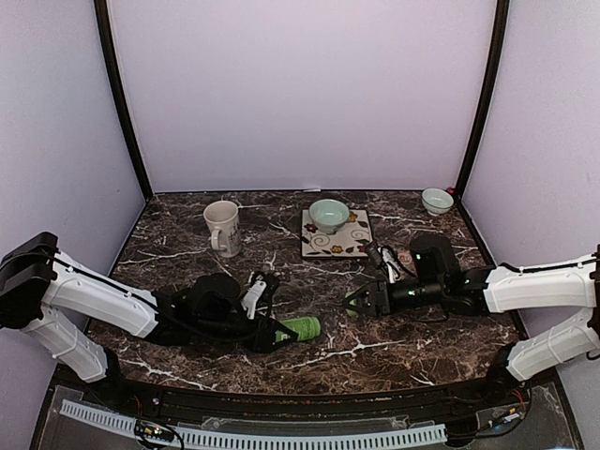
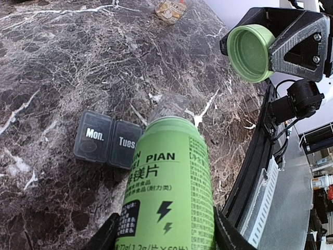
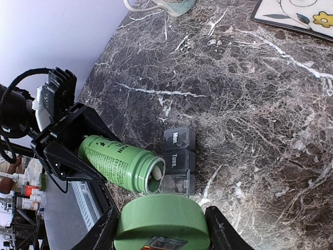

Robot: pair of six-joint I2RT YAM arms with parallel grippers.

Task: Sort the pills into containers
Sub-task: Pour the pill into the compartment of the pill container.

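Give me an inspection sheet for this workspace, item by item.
Surface: dark white-veined marble table.
Job's things: grey pill organiser, third compartment looks open; green bottle uncapped, held sideways, mouth at it; loose pills not seen.
Clutter: cream mug, green bowl on flowered tile, small bowl.
Grippers: left gripper, jaws shut on bottle; right gripper, jaws shut on green cap.
Cables: black lead at left wrist.
Surroundings: pale walls, black corner posts.
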